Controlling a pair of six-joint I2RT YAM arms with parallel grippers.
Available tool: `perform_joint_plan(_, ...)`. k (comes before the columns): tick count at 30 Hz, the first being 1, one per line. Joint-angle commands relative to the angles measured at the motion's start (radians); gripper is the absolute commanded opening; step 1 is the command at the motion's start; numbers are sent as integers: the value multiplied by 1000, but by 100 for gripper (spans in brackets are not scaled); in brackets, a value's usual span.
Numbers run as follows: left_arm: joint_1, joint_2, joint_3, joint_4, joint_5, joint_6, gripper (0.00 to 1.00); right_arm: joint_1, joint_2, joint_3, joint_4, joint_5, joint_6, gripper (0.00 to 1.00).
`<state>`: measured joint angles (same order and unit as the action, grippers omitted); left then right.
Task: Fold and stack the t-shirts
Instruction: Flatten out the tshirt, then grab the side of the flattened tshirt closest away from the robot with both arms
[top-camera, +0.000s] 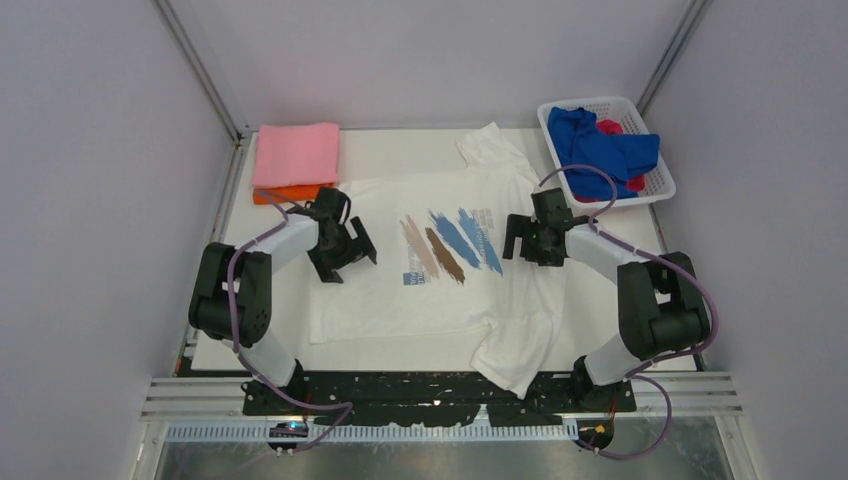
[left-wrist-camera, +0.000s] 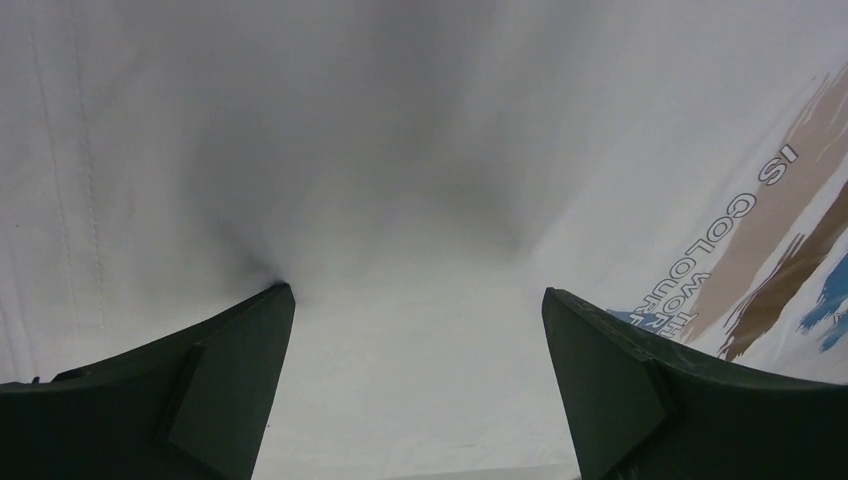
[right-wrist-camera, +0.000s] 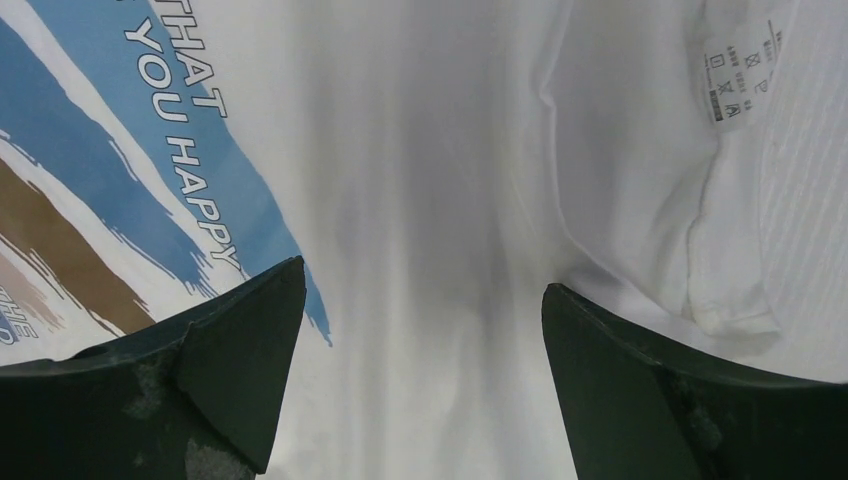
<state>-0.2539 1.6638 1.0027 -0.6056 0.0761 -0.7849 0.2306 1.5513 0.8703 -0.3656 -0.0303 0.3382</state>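
Both released & empty, left hand and right hand are hovering over the white printed t-shirt lying spread mid-frame on the surface, first fold prob. needing edge pinches next.

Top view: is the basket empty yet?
No: a blue shirt and a red shirt lie bunched in the white basket.

I count five t-shirts: one white shirt with a print, one pink shirt, one orange shirt, one blue shirt, one red shirt. One basket, one table. Two arms: left arm, right arm
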Motion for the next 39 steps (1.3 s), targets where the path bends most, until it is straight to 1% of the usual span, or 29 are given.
perform_joint_plan(1, 15, 25, 9, 88, -40, -9, 100, -19, -11, -6, 94, 58, 29, 95)
perform_joint_plan(4, 42, 50, 10, 74, -63, -17, 100, -49, 13, -13, 112, 69, 35, 95)
perform_joint_plan(8, 80, 61, -3, 117, -13, -39, 100, -80, 46, -23, 143, 45, 45, 95)
perform_joint_plan(15, 85, 129, 112, 33, -29, -55, 99, -89, 80, 10, 169, -12, 30, 95)
perform_joint_plan(19, 87, 125, 157, -10, -65, -56, 100, -94, 85, 24, 173, -11, 32, 95)
perform_joint_plan(23, 86, 94, 188, -33, -62, -38, 100, -96, 38, 29, 164, -39, 21, 95)
perform_joint_plan(26, 77, 28, 180, -53, -57, -29, 100, -96, -51, 40, 116, -29, 11, 95)
perform_joint_plan(30, 54, -127, 127, -115, -125, -24, 100, -96, -212, 14, 106, 3, 38, 95)
perform_joint_plan(33, 50, -278, 29, -172, -174, -43, 100, -96, -345, -33, 111, 96, 90, 95)
perform_joint_plan(36, 50, -439, -94, -266, -239, -88, 100, -100, -434, -89, 112, 152, 142, 95)
perform_joint_plan(39, 51, -569, -228, -334, -283, -155, 100, -117, -468, -121, 116, 171, 168, 96)
